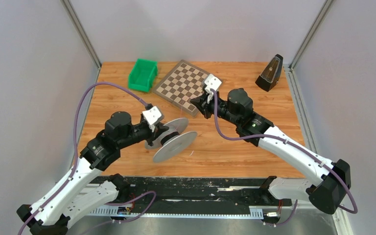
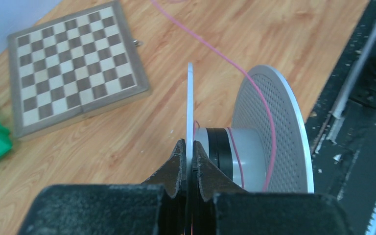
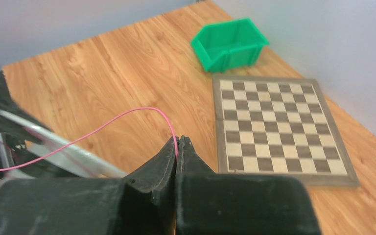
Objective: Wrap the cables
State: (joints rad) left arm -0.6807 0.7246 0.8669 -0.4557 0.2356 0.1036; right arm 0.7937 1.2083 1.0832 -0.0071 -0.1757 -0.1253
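Observation:
A grey spool (image 1: pixel 175 139) with two round flanges is held tilted above the table's middle. My left gripper (image 1: pixel 162 133) is shut on one thin flange (image 2: pixel 190 107), with the grey hub (image 2: pixel 247 152) and perforated flange (image 2: pixel 274 127) to its right. A thin pink cable (image 2: pixel 210 46) runs from the hub across the wood. My right gripper (image 1: pixel 199 105) is shut on that pink cable (image 3: pixel 127 113), which loops left from its tips (image 3: pixel 178 143) toward the spool edge (image 3: pixel 54 149).
A chessboard (image 1: pixel 184 85) lies at the back middle, just under my right gripper. A green bin (image 1: pixel 142 74) sits at the back left. A black metronome (image 1: pixel 270 73) stands at the back right. A black rail (image 1: pixel 200 193) runs along the near edge.

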